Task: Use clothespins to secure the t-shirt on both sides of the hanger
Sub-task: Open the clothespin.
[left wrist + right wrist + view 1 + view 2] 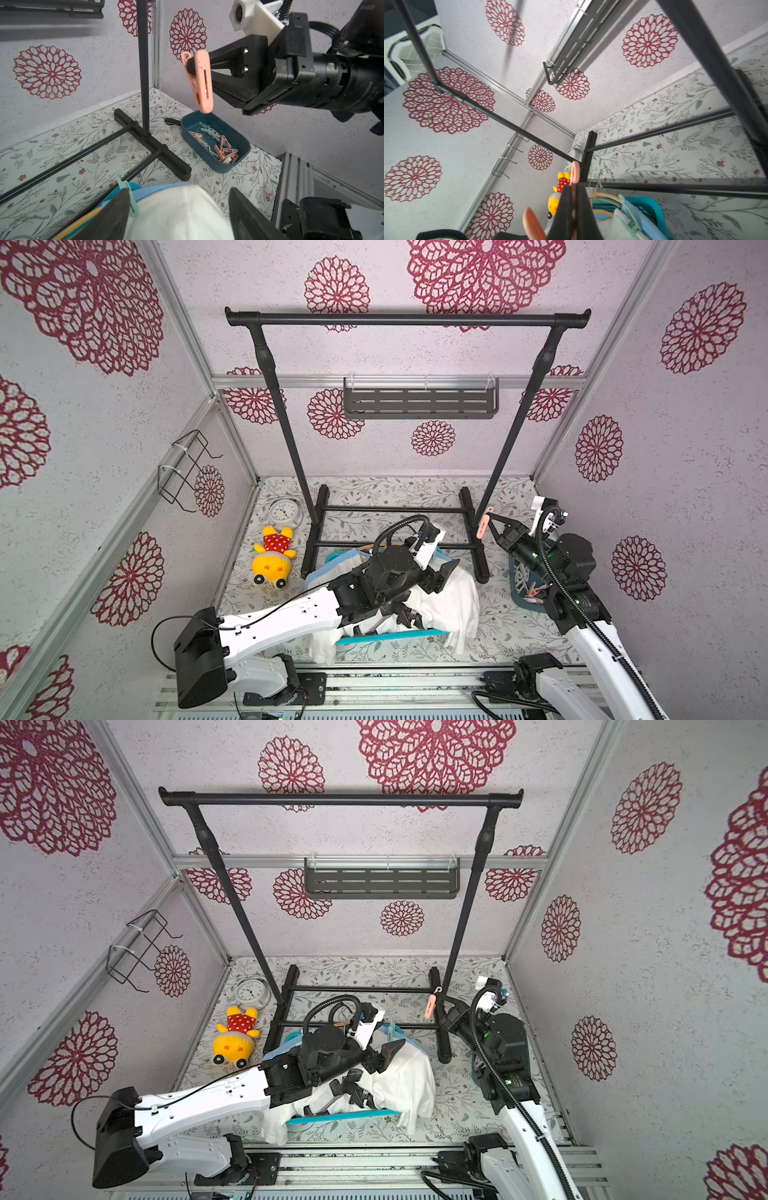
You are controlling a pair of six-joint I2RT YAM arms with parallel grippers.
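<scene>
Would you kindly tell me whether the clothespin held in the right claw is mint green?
No, the right claw is shut on a pink clothespin, as the left wrist view shows plainly.

In both top views we look down from high behind the arm bases, far enough back to take in the whole rack [407, 319] rising beyond the right gripper [487, 524]. Our left wrist view looks out from just behind the left gripper [178, 190] toward the right gripper close ahead. Our right wrist view looks along its own fingers [565, 207]. All four share the pink clothespin [202, 87].
</scene>
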